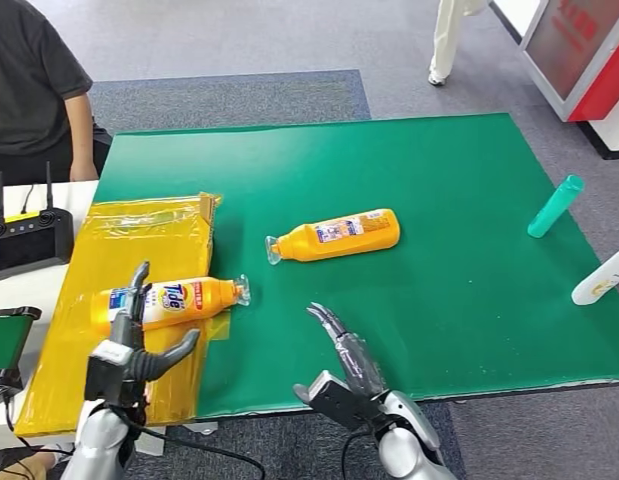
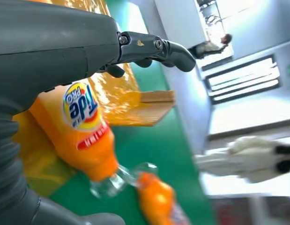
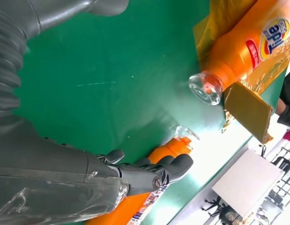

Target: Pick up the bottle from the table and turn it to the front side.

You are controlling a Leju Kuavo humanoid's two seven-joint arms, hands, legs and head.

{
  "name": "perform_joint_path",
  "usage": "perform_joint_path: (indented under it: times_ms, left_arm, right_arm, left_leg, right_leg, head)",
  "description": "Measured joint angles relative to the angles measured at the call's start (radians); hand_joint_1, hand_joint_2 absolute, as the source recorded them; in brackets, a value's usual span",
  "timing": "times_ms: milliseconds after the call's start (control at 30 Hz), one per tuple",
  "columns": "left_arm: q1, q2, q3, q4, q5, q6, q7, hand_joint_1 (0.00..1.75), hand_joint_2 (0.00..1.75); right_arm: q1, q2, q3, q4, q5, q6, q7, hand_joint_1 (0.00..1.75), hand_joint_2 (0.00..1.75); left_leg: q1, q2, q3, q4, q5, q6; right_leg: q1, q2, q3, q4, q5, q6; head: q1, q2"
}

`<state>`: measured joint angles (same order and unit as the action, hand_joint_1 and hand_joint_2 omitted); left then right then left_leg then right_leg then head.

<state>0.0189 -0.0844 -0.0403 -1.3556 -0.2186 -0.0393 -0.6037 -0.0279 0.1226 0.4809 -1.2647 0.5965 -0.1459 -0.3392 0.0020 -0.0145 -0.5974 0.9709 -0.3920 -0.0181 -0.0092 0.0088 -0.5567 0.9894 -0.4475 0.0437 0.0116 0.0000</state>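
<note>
We hover our left hand point(image 1: 132, 345), fingers spread and empty, just over the Tide bottle point(image 1: 170, 300) lying lengthwise along the tabletop's point(image 1: 457, 160) near-left edge, cap pointing right, our open right hand point(image 1: 344, 370) farther off.

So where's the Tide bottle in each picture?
Head view: the Tide bottle lies on the yellow sheet, by the left hand.
Left wrist view: the bottle is close up, under the left fingers.
Right wrist view: it lies far across the green table.
Shared landmark: the yellow sheet beneath it.
</note>
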Motion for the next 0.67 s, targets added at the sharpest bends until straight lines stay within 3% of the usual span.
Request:
perform_joint_path:
  times_ms: [100,333,667]
  left_arm:
    - [0.054,-0.019,0.021,-0.077,0.126,-0.112,-0.055,0.0,1.75]
    - [0.11,-0.054,0.033,-0.136,0.199,-0.289,-0.073,0.0,1.75]
    - [0.158,-0.037,-0.098,-0.126,0.113,-0.176,-0.073,0.0,1.75]
  right_arm:
    - [0.008,-0.002,0.0,-0.011,-0.005,-0.009,-0.011,0.0,1.75]
    - [0.02,-0.004,-0.001,-0.04,-0.023,-0.034,-0.047,0.0,1.75]
    - [0.055,-0.004,-0.019,-0.126,-0.066,-0.088,-0.092,0.0,1.75]
  left_leg:
    - [0.0,0.0,0.0,0.0,0.0,0.0]
    - [0.0,0.0,0.0,0.0,0.0,0.0]
    - [0.0,0.0,0.0,0.0,0.0,0.0]
  right_leg:
    - [0.0,0.0,0.0,0.0,0.0,0.0]
    - [0.0,0.0,0.0,0.0,0.0,0.0]
    - [0.0,0.0,0.0,0.0,0.0,0.0]
  head:
    - [0.0,0.0]
    - [0.0,0.0]
    - [0.0,0.0]
